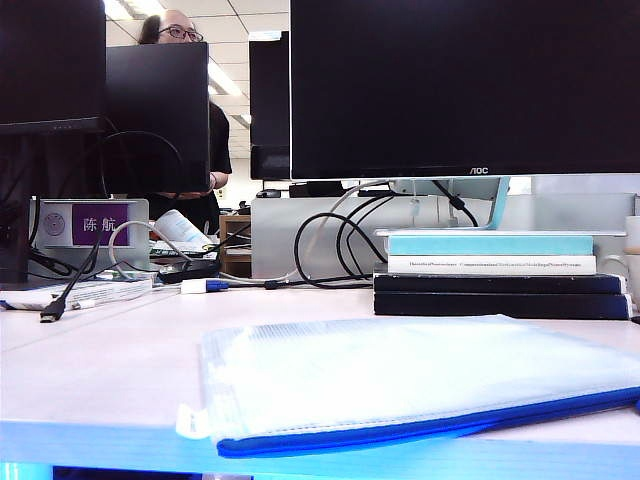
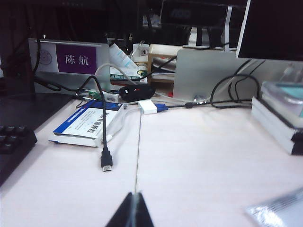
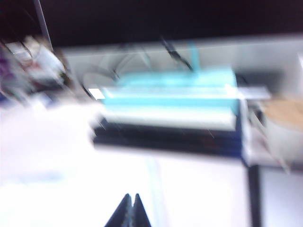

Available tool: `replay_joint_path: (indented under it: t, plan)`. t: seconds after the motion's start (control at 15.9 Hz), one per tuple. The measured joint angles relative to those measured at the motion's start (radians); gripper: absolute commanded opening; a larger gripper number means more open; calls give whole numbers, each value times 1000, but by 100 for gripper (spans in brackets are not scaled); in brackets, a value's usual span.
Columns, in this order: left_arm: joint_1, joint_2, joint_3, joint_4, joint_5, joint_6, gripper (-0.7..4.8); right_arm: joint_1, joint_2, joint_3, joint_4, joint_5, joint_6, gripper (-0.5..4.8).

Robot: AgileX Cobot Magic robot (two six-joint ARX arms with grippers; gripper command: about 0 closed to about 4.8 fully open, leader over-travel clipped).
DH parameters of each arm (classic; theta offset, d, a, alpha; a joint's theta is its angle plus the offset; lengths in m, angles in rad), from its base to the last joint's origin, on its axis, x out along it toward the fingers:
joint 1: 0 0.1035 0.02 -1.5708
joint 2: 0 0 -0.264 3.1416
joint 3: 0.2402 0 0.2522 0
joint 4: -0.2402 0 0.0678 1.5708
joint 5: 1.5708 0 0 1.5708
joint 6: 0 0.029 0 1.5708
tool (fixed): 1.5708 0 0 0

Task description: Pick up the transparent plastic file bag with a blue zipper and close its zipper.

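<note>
Desk (image 1: 100,370); both pincers (image 2: 131,210) (image 3: 131,210) clamped, empty.

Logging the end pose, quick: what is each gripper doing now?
Left gripper: shut, empty, above the bare table.
Right gripper: shut, empty, facing the stacked books.

Open-plan office, desk monitors (image 1: 465,90), stacked books (image 1: 500,272), name plate (image 1: 90,222), standing colleague (image 1: 180,30), ceiling lights
</note>
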Motion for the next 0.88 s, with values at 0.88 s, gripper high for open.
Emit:
replay_joint_path:
  t: [0.88]
  plan:
    - [56,-1,-40,-102,64,66,-5,-90,3,0,-138,20,6,-1]
